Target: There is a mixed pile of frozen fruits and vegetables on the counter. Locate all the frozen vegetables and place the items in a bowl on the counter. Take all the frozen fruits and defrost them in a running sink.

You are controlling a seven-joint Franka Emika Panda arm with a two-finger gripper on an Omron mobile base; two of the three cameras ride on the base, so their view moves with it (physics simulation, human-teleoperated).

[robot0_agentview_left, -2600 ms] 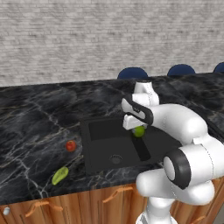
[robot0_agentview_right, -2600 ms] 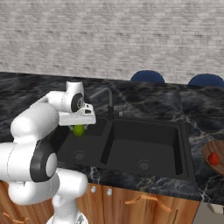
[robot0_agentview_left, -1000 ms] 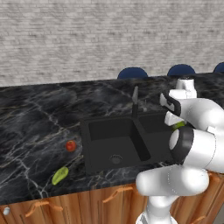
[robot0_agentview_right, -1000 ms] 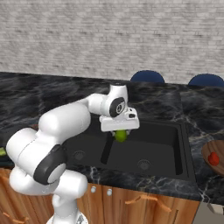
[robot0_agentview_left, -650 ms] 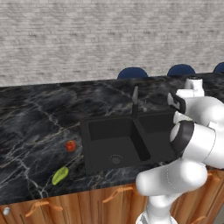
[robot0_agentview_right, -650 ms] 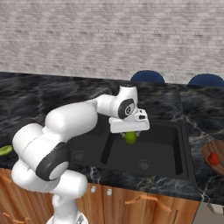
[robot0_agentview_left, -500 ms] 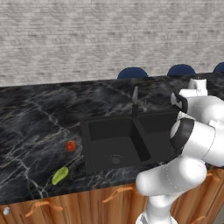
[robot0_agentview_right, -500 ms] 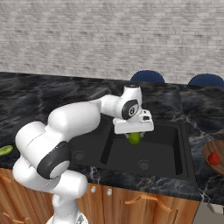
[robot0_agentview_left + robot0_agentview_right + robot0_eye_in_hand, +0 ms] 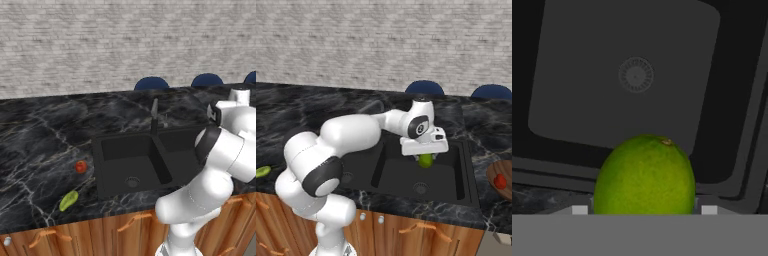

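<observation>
My gripper (image 9: 426,156) is shut on the green ball (image 9: 426,160) and holds it in the air over the right basin of the black sink (image 9: 466,165). In the hand view the green ball (image 9: 644,175) sits between the fingers, above the basin floor and its round drain (image 9: 636,75). On the counter left of the sink (image 9: 115,150) lie the red-orange ball (image 9: 81,166) and the yellow-green oblong (image 9: 68,200). At the right edge of the right base view a wooden bowl (image 9: 493,172) holds the red chunk (image 9: 500,181).
The slim dark faucet (image 9: 154,117) stands behind the divider between the two basins. Blue stool tops (image 9: 151,82) show beyond the counter's far edge, in front of a grey brick wall. The yellow-green oblong (image 9: 262,171) shows at the left edge of the right base view.
The arm has swung right across the sink with the green ball in its grip, from over the left basin to over the right one. The pieces on the counter have not moved.
</observation>
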